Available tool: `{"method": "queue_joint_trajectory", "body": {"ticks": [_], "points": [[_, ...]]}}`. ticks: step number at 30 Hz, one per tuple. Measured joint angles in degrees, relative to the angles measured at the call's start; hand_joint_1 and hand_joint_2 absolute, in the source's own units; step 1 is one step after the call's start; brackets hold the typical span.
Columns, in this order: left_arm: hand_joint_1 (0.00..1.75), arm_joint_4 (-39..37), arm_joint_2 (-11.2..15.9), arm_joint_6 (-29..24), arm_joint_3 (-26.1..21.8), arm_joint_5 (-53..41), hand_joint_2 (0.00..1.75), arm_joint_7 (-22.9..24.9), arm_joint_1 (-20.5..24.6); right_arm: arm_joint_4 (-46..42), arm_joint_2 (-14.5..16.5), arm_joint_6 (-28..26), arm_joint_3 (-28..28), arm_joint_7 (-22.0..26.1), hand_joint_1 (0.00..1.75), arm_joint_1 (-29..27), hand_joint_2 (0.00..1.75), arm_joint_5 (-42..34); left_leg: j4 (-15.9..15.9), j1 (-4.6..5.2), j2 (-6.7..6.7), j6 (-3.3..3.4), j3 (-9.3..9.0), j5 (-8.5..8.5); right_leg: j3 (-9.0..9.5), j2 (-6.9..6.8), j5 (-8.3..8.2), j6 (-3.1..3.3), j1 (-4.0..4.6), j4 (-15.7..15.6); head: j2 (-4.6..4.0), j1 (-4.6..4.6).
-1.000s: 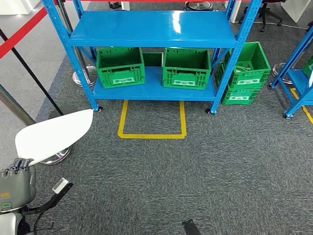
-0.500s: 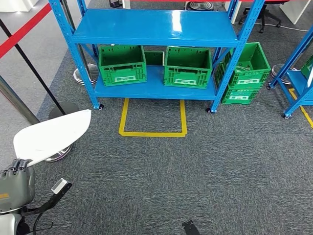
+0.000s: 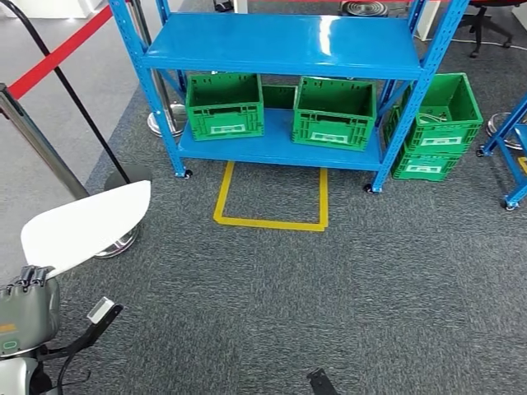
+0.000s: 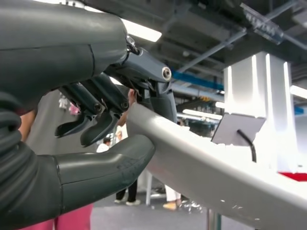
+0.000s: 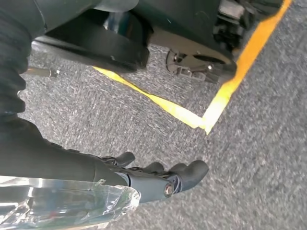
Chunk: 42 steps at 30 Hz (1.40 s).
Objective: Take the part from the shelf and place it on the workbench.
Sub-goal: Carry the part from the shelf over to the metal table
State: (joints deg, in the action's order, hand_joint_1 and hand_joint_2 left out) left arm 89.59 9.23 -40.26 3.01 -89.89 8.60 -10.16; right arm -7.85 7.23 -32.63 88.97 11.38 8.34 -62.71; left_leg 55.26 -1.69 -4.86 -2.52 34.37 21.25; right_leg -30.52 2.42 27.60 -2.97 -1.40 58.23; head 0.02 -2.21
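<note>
The part is a long white curved panel [image 3: 87, 226] held out at the lower left of the head view. My left hand [image 3: 28, 313] grips its near end. In the left wrist view the thumb [image 4: 105, 165] lies under the panel [image 4: 224, 177] and the dark fingers [image 4: 108, 110] curl over its top edge. The blue shelf [image 3: 280, 45] stands ahead, across the carpet. My right hand [image 5: 155, 177] hangs over the grey carpet, fingers stretched out with nothing in them.
Green crates [image 3: 225, 103] [image 3: 334, 109] sit on the lower shelf board, and stacked crates [image 3: 442, 123] stand beside the shelf's right post. A yellow floor outline [image 3: 272, 220] lies before the shelf. A stanchion base [image 3: 121, 239] and red barrier belt [image 3: 59, 49] stand left. Another blue rack [image 3: 513, 156] stands far right.
The whole picture has slid to the right, so the camera has turned. The white panel stays in my left hand in the same pose.
</note>
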Motion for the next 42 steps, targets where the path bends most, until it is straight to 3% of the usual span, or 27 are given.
{"method": "queue_joint_trajectory", "body": {"ticks": [2, 3, 5, 6, 7, 8, 10, 12, 13, 14, 16, 18, 21, 22, 23, 24, 25, 27, 29, 31, 33, 35, 37, 38, 39, 40, 42], "points": [[1.75, 0.0, 0.04, -0.01, -0.03, 0.01, 1.75, 0.05, -0.1, 0.0, 0.01, 0.08, 0.01, 0.01, 0.0, -0.04, 1.75, -0.02, 0.74, -0.06, 0.63, -0.4, 0.67, 0.39, -0.42, -1.0, -0.27, 0.94, 0.08, 0.41, 0.01, 0.06], [1.75, 0.0, 0.05, -0.01, -0.04, 0.02, 1.75, 0.07, -0.06, 0.0, 0.01, 0.1, 0.01, 0.03, 0.0, -0.04, 1.75, -0.02, 2.51, 0.01, 1.59, -0.51, 1.55, 1.6, -0.59, -1.54, -0.4, 1.35, 0.1, 0.43, 0.0, 0.15], [1.75, 0.0, 0.07, -0.01, -0.03, 0.04, 1.75, 0.1, 0.09, 0.0, 0.01, 0.1, 0.01, 0.09, 0.0, -0.13, 1.75, -0.04, 9.7, 0.21, 3.64, -0.56, 4.82, 5.66, -0.95, -2.67, -0.59, 1.95, 0.36, 0.41, 0.0, 0.3], [1.75, 0.0, 0.06, -0.01, -0.03, 0.05, 1.75, 0.11, 0.12, 0.0, 0.01, 0.1, 0.01, 0.11, 0.0, -0.21, 1.75, -0.06, 13.82, 0.22, 3.98, -0.53, 6.66, 7.53, -1.16, -3.29, -0.66, 2.13, 0.53, 0.42, 0.0, 0.34], [1.75, 0.0, 0.06, 0.0, -0.03, 0.06, 1.75, 0.12, 0.09, 0.0, 0.01, 0.1, 0.01, 0.13, 0.0, -0.3, 1.75, -0.09, 16.75, 0.23, 4.09, -0.44, 7.86, 8.57, -1.34, -3.92, -0.71, 2.24, 0.68, 0.42, 0.01, 0.32], [1.75, 0.0, 0.06, 0.01, -0.03, 0.06, 1.75, 0.13, 0.04, 0.0, 0.01, 0.1, 0.01, 0.14, 0.0, -0.34, 1.75, -0.11, 17.65, 0.24, 4.12, -0.29, 8.02, 8.55, -1.46, -4.51, -0.74, 2.29, 0.81, 0.43, 0.01, 0.33], [1.75, 0.0, 0.06, 0.02, -0.04, 0.06, 1.75, 0.13, 0.01, 0.0, 0.01, 0.1, 0.01, 0.14, 0.0, -0.34, 1.75, -0.12, 12.95, 0.42, 4.63, 0.22, 4.86, 5.87, -1.44, -5.55, -0.75, 2.3, 0.97, 0.43, -0.01, 0.31], [1.75, 0.0, 0.06, 0.0, -0.05, 0.06, 1.75, 0.13, 0.15, 0.0, 0.01, 0.1, 0.01, 0.18, 0.0, -0.28, 1.75, -0.11, 5.22, 0.94, 6.6, 0.76, 0.23, 3.43, -1.37, -6.36, -0.67, 2.09, 1.22, 0.51, -0.02, 0.35], [1.75, 0.0, 0.06, 0.0, -0.05, 0.06, 1.75, 0.13, 0.22, 0.0, 0.01, 0.1, 0.0, 0.2, 0.0, -0.26, 1.75, -0.1, 2.73, 1.2, 7.38, 0.93, -1.12, 2.97, -1.38, -6.71, -0.66, 1.87, 1.36, 0.55, -0.02, 0.32], [1.75, 0.0, 0.06, -0.01, -0.07, 0.06, 1.75, 0.13, 0.22, 0.0, 0.01, 0.1, 0.0, 0.22, 0.0, -0.25, 1.75, -0.1, 1.58, 1.43, 7.77, 1.03, -1.6, 2.99, -1.39, -7.11, -0.67, 1.61, 1.49, 0.55, -0.01, 0.33], [1.75, 0.0, 0.06, -0.01, -0.13, 0.06, 1.75, 0.14, 0.03, 0.0, 0.01, 0.1, 0.0, 0.24, 0.0, -0.25, 1.75, -0.1, 1.23, 1.51, 6.99, 1.4, -1.37, 2.85, -1.38, -7.73, -0.69, 0.99, 1.46, 0.39, -0.01, 0.29], [1.75, 0.01, 0.06, -0.01, -0.2, 0.06, 1.75, 0.15, -0.03, 0.0, 0.01, 0.09, 0.01, 0.29, 0.0, -0.25, 1.75, -0.11, 0.97, 1.32, 6.11, 2.02, -1.3, 2.53, -2.14, -6.27, 0.66, 0.37, 1.28, 2.07, -0.01, 0.18], [1.75, 0.02, 0.0, -0.01, -0.19, 0.04, 1.75, 0.15, 0.06, 0.0, 0.0, 0.07, -0.01, 0.33, 0.0, -0.36, 1.75, -0.2, 0.87, 1.24, 4.8, 2.62, -1.11, 2.3, -6.71, -3.05, 5.83, -0.01, 1.25, 12.28, 0.0, -0.02], [1.75, 0.02, -0.02, -0.01, -0.18, 0.04, 1.75, 0.15, 0.03, 0.0, -0.01, 0.05, -0.01, 0.34, 0.0, -0.36, 1.75, -0.2, 0.88, 1.29, 4.32, 2.7, -1.05, 2.27, -8.19, -2.75, 6.82, -0.02, 1.28, 15.38, 0.0, -0.02], [1.75, 0.02, -0.03, -0.01, -0.19, 0.04, 1.75, 0.14, 0.01, 0.0, -0.01, 0.02, -0.02, 0.33, 0.0, -0.31, 1.75, -0.14, 0.9, 1.32, 3.79, 2.73, -1.02, 2.24, -8.83, -2.64, 6.74, 0.0, 1.31, 16.64, 0.0, -0.02], [1.75, 0.02, -0.03, -0.01, -0.19, 0.04, 1.75, 0.14, -0.01, 0.0, -0.02, -0.02, -0.02, 0.27, 0.0, -0.28, 1.75, -0.06, 0.91, 1.33, 3.12, 2.71, -1.05, 2.21, -8.32, -2.55, 5.52, 0.08, 1.31, 15.57, 0.01, -0.02], [1.75, 0.02, -0.04, -0.01, -0.19, 0.04, 1.75, 0.13, -0.01, 0.0, -0.02, -0.05, -0.01, 0.18, 0.0, -0.29, 1.75, 0.04, 0.94, 1.32, 2.39, 2.66, -1.09, 2.16, -6.82, -2.16, 3.54, 0.19, 1.25, 12.51, 0.01, -0.02], [1.75, 0.02, -0.08, -0.01, -0.2, 0.04, 1.75, 0.11, 0.05, 0.01, -0.02, -0.12, 0.0, -0.01, 0.0, -0.44, 1.75, 0.19, 1.18, 1.31, 0.94, 2.34, -0.91, 2.06, -3.04, 0.72, 0.32, 0.46, 0.86, 4.54, 0.0, 0.01], [1.75, 0.03, -0.15, -0.02, -0.26, 0.04, 1.75, 0.1, 0.16, 0.01, -0.02, -0.21, 0.01, -0.13, 0.0, -0.47, 1.75, 0.31, 1.39, 1.2, -0.29, 1.71, -0.25, 1.73, -1.19, 2.97, -0.27, 0.75, 0.64, 0.76, 0.0, 0.04], [1.75, 0.03, -0.19, -0.03, -0.42, 0.04, 1.75, 0.1, 0.02, 0.01, 0.01, -0.35, 0.01, -0.21, 0.0, -0.46, 1.75, 0.39, 1.28, 0.92, -1.49, 0.94, 0.37, 1.23, -1.0, 2.06, -0.27, 1.25, 0.77, 0.53, 0.0, 0.04], [1.75, 0.04, -0.18, -0.03, -0.63, 0.04, 1.75, 0.03, -0.17, 0.02, 0.03, -0.46, 0.01, -0.22, 0.0, -0.42, 1.75, 0.43, 2.34, 0.95, -0.14, 0.32, 1.21, 1.88, -0.92, 0.57, -0.55, 1.94, 0.71, 0.25, -0.01, 0.27], [1.75, 0.04, -0.21, -0.03, -0.78, 0.04, 1.75, -0.04, -0.01, 0.02, 0.03, -0.5, 0.01, -0.21, 0.0, -0.42, 1.75, 0.44, 7.73, 1.07, 2.83, -0.16, 3.92, 4.91, -0.83, -1.1, -0.64, 2.44, 0.67, 0.07, -0.01, 0.64], [1.75, 0.04, -0.26, -0.02, -0.85, 0.04, 1.75, -0.05, 0.07, 0.02, 0.01, -0.51, 0.0, -0.21, 0.0, -0.54, 1.75, 0.4, 15.22, 0.96, 3.98, -0.54, 7.62, 8.02, -0.85, -2.87, -0.54, 2.62, 0.75, 0.06, -0.02, 0.78], [1.75, 0.04, -0.27, -0.01, -0.89, 0.04, 1.75, -0.05, -0.01, 0.02, -0.01, -0.51, 0.0, -0.21, 0.0, -0.56, 1.75, 0.38, 17.2, 0.9, 4.1, -0.64, 8.6, 8.35, -0.85, -3.71, -0.49, 2.64, 0.76, 0.07, -0.01, 0.79], [1.75, 0.04, -0.27, -0.01, -0.94, 0.04, 1.75, -0.05, -0.07, 0.02, -0.01, -0.51, 0.0, -0.21, 0.0, -0.53, 1.75, 0.36, 17.01, 0.84, 4.19, -0.68, 8.47, 7.61, -0.81, -4.51, -0.43, 2.6, 0.75, 0.07, -0.01, 0.79], [1.75, 0.04, -0.27, -0.01, -0.99, 0.05, 1.75, -0.05, -0.1, 0.02, -0.01, -0.51, 0.0, -0.21, 0.0, -0.49, 1.75, 0.34, 14.63, 0.8, 4.45, -0.69, 7.15, 6.0, -0.71, -5.26, -0.34, 2.51, 0.74, 0.07, -0.01, 0.78], [1.75, 0.04, -0.27, -0.01, -1.11, 0.05, 1.75, -0.05, -0.02, 0.02, 0.0, -0.51, 0.0, -0.21, 0.0, -0.4, 1.75, 0.31, 7.09, 0.96, 6.39, -0.63, 2.88, 2.69, -0.41, -6.58, 0.02, 2.05, 0.9, 0.13, -0.01, 0.86]]}}
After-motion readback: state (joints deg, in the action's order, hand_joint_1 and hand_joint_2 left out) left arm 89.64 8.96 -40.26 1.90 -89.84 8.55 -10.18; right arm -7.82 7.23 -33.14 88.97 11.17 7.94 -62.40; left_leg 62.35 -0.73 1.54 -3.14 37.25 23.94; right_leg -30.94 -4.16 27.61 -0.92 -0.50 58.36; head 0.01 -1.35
